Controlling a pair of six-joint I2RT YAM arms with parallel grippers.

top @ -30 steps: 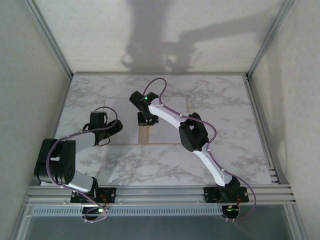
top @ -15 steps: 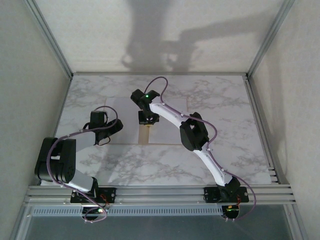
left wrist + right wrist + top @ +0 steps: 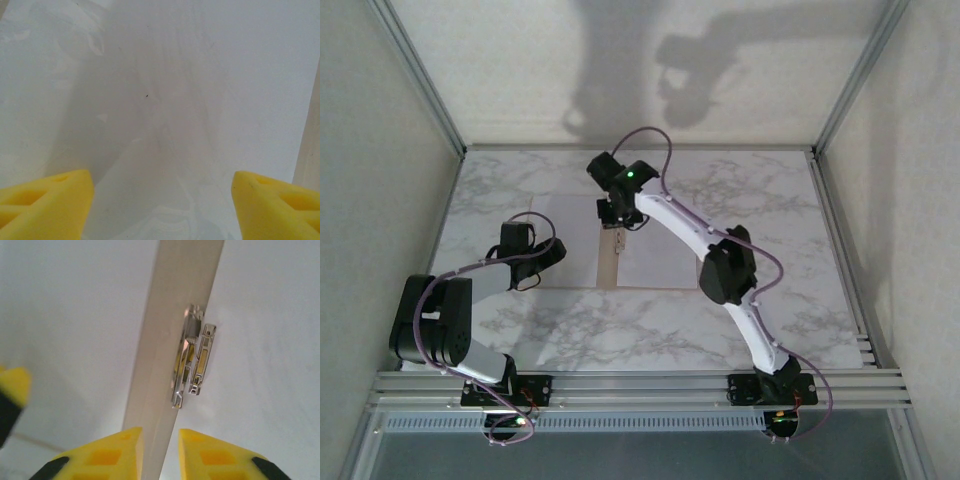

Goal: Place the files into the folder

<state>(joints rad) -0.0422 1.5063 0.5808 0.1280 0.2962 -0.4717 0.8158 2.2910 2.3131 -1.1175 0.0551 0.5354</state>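
I logged a marble table [image 3: 780, 210] bearing everything. The folder [image 3: 608, 268] lay open at mid-table, its tan crease bare. The files [image 3: 660, 262], white sheets, covered both halves. My left claw [image 3: 162, 180] stood spread wide above the left sheet, empty. My right claw [image 3: 160, 437] was narrowly parted over the crease, just short of the metal clip [image 3: 192, 360].

Nothing readable anywhere, tbh. The files [image 3: 655, 255] are blank white sheets, no print or numbers on them. The folder [image 3: 608, 268] is plain tan with no label. The clip [image 3: 193, 359] is bare shiny metal, and if there's a stamp on it I can't make one out. The marble tabletop [image 3: 770, 215] is just veins.
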